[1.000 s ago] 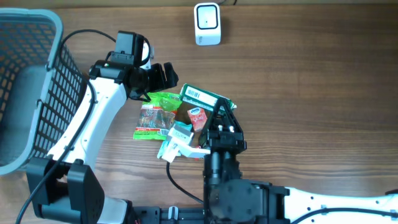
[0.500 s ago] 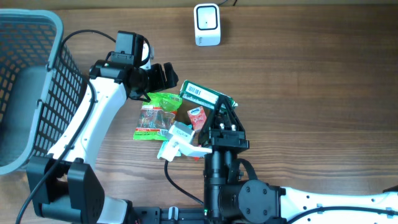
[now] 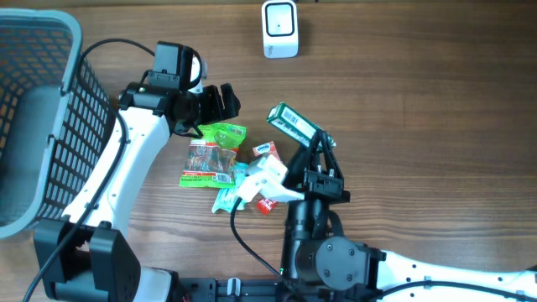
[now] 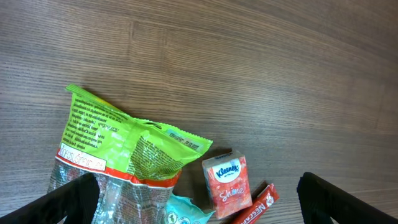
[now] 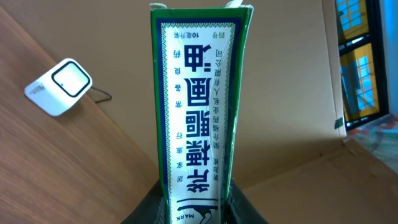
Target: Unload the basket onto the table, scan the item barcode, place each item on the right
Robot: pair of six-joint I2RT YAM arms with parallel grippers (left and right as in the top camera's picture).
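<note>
Green box (image 3: pixel 294 123) sits with its lower end pinched tight between the two fingers of the right gripper (image 3: pixel 314 144), tilted up, below the white scanner (image 3: pixel 279 31). Left gripper (image 3: pixel 223 102) is spread wide and holds nothing, down-left of the scanner.

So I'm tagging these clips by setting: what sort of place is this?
Probably a mock shop checkout set up on a wooden table: a white barcode scanner, a grey shopping basket and small packaged goods such as a snack packet.
</note>
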